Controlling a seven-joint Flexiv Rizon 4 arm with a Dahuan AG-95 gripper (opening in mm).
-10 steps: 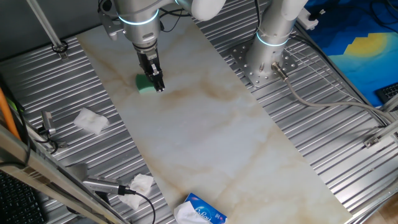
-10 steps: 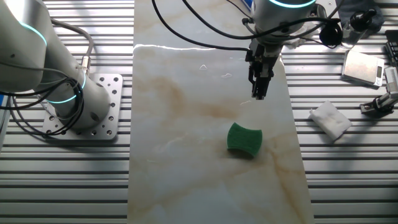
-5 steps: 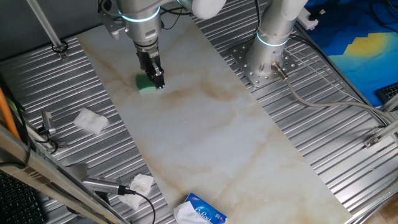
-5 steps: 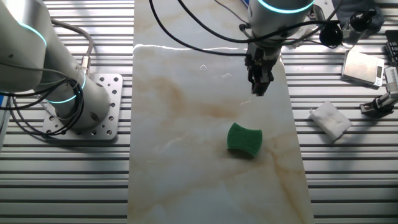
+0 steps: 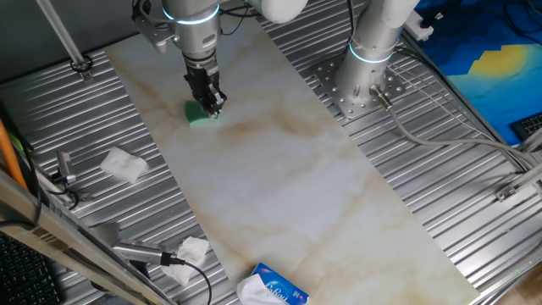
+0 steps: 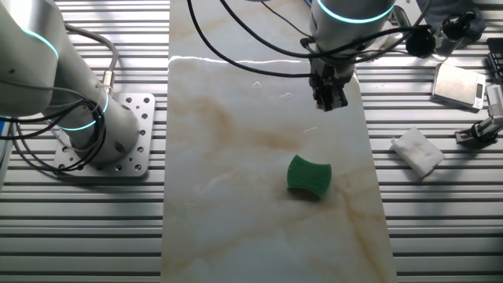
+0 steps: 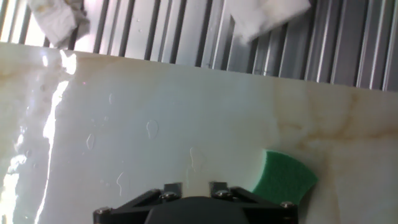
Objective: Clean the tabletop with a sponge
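Sponge (image 6: 309,176), a small bright green soft block, lies free on the glossy off-white marble-look desk (image 6: 236,157). Beside the sponge hangs the tool (image 6: 328,100), empty, fingers slightly apart, probably positioned for pickup.

The tabletop (image 7: 186,112) fills most of the hand view, glossy, with glare along its left side. The sponge (image 7: 283,177) lies near the bottom right, beside the gripper (image 7: 193,186) base. Two white tissues (image 7: 59,18) (image 7: 264,15) rest on ribbed metal (image 7: 174,31) past the far edge.
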